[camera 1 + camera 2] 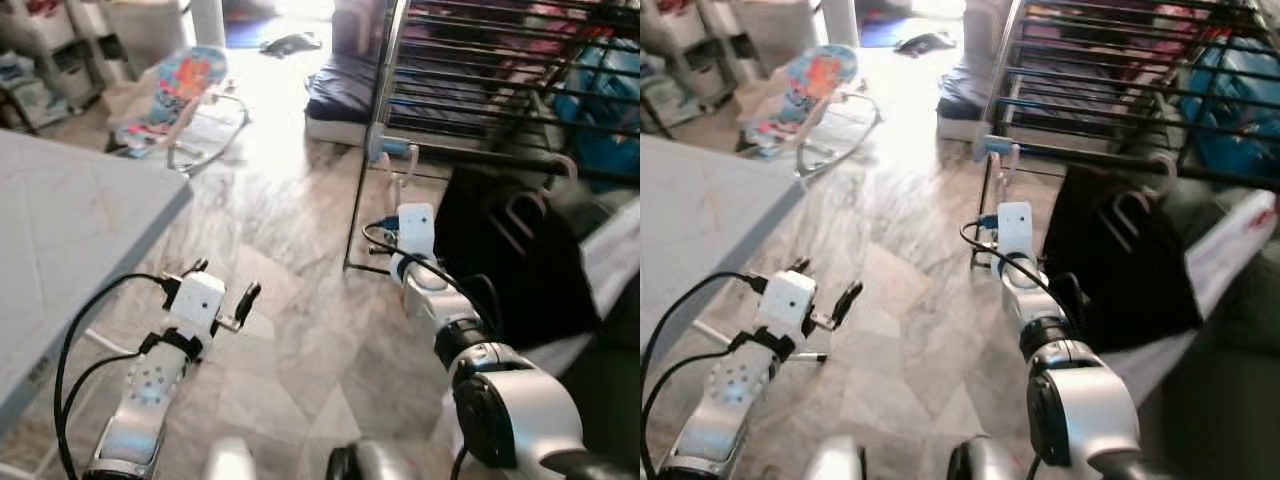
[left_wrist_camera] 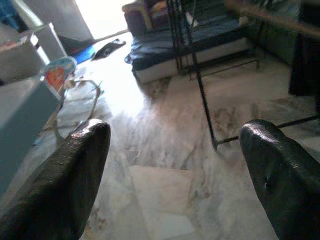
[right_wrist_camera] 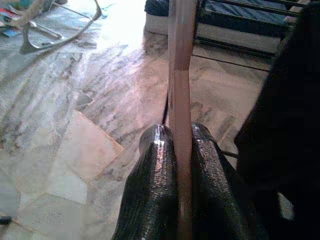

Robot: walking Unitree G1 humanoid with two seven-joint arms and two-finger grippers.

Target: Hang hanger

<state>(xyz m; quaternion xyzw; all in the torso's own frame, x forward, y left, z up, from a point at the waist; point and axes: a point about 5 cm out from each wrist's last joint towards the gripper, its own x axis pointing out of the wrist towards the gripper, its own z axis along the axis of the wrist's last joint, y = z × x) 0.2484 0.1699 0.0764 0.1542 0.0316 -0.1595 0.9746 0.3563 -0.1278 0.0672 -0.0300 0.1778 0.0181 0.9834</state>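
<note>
A pale pink hanger (image 3: 180, 60) stands upright between the fingers of my right gripper (image 3: 182, 132), which is shut on it. In the left eye view the hanger (image 1: 388, 172) pokes up past my right wrist, just in front of the near corner of a black metal drying rack (image 1: 470, 100). A black garment (image 1: 510, 260) hangs on another hanger (image 1: 560, 170) from the rack, to the right of my right arm. My left gripper (image 1: 222, 282) hovers high over the marble floor, open with nothing in it.
A grey table (image 1: 60, 230) fills the left side. A colourful baby bouncer (image 1: 180, 90) sits on the floor ahead left. A dark blue mattress (image 1: 340, 90) lies behind the rack. White cloth (image 1: 610, 260) lies at the right. Open floor lies between my arms.
</note>
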